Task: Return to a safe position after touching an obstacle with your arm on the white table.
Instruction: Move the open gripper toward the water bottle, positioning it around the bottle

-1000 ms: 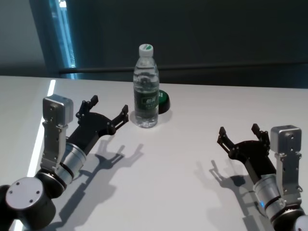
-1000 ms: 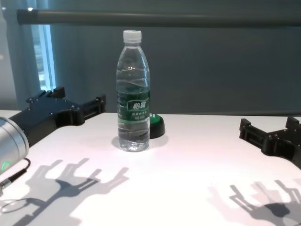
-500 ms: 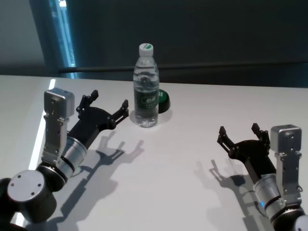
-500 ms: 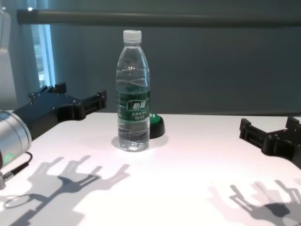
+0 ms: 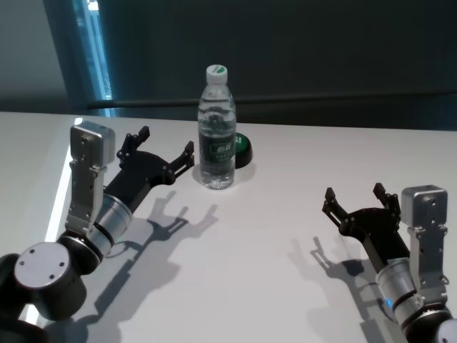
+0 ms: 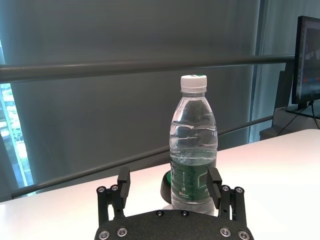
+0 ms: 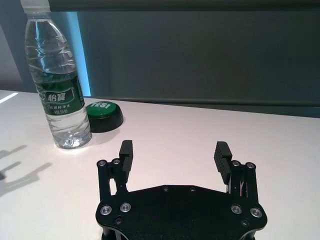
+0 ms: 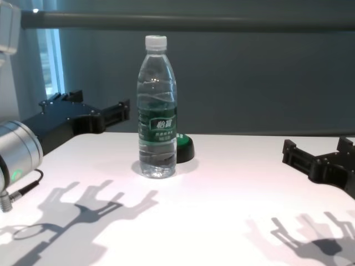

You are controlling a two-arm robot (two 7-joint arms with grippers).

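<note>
Presently the obstacle (image 5: 217,128) is seen upright on the white table (image 5: 257,250), toward its far side, with a low green-topped puck (image 5: 242,150) just behind it. The left gripper (image 5: 166,151) is held just beside the bottle, fingers spread wide and empty; contact cannot be confirmed. The right gripper (image 5: 355,201) is parked well apart, fingers likewise spread, nothing held.

Risk, as judged: a retreat swept sideways rather than straight back could catch the bottle with the near finger (image 6: 214,183) and tip it, being tall and narrow-based.

Head view shows the finger-to-bottle gap from above; left wrist view shows instead the bottle lined up near one finger, off the gripper's centre. Label characters are read in chest view and right wrist view (image 7: 59,97)
</note>
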